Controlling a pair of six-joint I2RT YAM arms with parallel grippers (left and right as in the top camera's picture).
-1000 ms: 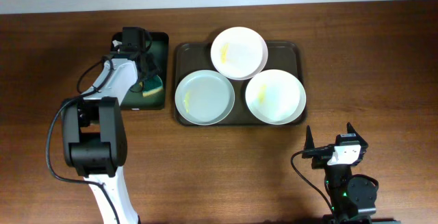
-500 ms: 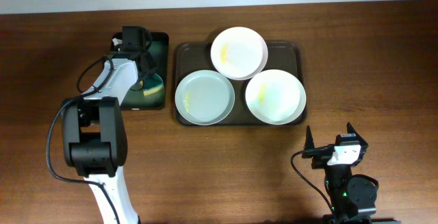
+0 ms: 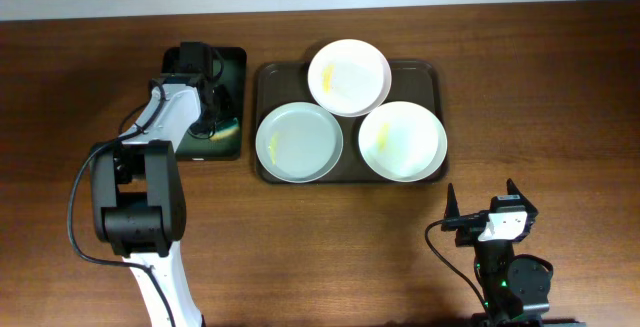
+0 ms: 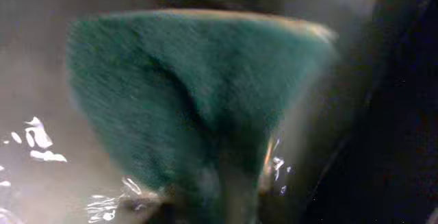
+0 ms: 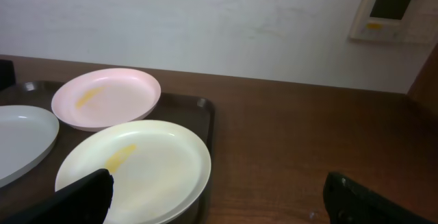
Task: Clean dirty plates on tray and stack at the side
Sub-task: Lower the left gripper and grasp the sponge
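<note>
left claw (image 3: 212,119) slid along bin (image 3: 233,63) onto sponge (image 4: 191,94) (grip unclear); right claw (image 3: 482,202) apart.

A dark rectangular bin (image 3: 233,72) sits on the brown wooden table (image 3: 560,87), left of centre. Inside it is a green sponge (image 4: 191,94) with a yellowish edge. The close view is blurred, but bright glints suggest a wet surface around it. A white wall (image 5: 205,25) behind the table carries a small control panel (image 5: 391,13).
</note>
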